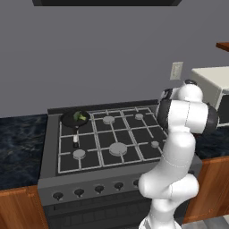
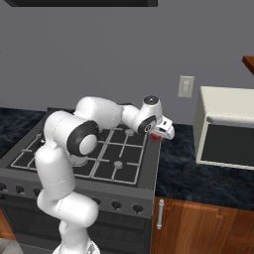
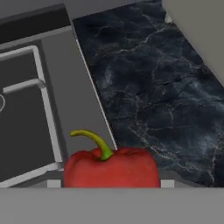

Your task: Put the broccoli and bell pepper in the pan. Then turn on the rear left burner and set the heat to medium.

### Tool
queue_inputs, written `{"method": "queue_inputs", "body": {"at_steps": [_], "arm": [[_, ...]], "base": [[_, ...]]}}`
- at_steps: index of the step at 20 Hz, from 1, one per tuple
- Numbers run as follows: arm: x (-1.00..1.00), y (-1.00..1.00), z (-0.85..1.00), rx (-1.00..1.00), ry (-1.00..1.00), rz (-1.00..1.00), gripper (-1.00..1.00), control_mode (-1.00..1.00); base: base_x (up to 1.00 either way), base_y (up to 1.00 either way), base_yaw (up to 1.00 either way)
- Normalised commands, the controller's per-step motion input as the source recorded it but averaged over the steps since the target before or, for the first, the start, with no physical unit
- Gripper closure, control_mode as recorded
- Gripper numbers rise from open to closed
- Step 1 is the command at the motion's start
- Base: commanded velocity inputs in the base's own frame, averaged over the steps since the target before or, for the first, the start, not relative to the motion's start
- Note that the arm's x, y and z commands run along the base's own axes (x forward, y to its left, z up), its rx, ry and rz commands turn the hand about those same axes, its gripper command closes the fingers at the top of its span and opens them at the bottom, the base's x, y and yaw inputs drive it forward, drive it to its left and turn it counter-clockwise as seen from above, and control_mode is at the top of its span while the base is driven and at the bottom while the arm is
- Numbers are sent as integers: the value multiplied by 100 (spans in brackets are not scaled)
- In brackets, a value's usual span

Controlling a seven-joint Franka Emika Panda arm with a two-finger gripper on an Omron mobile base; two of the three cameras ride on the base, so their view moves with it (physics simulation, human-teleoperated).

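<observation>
A black pan [image 1: 74, 119] is sitting on the rear left burner of the gas stove [image 1: 49, 172], with the green broccoli [image 1: 81, 117] lying inside it. To the right, the white arm is reaching over the stove's right edge toward the dark marble counter [image 2: 188, 168]. The gripper [image 2: 159, 135] is closing on the red bell pepper [image 3: 111, 167], holding it above the seam between stove and counter. A white microwave [image 2: 225, 129] is standing at far right.
</observation>
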Motion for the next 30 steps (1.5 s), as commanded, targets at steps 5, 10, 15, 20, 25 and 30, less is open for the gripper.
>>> {"method": "queue_inputs", "body": {"at_steps": [5, 10, 15, 20, 25, 30], "arm": [[0, 100, 27, 0, -5, 25, 100, -100], [0, 100, 0, 1, -1, 30, 100, -100], [0, 80, 0, 7, 7, 24, 100, -100], [0, 84, 0, 5, 16, 13, 100, -100], [0, 76, 2, 4, 18, 2, 100, -100], [0, 71, 1, 0, 12, 0, 100, -100]], "base": [[0, 0, 0], [0, 0, 0], [0, 0, 0], [0, 0, 0], [0, 0, 0], [0, 0, 0]]}}
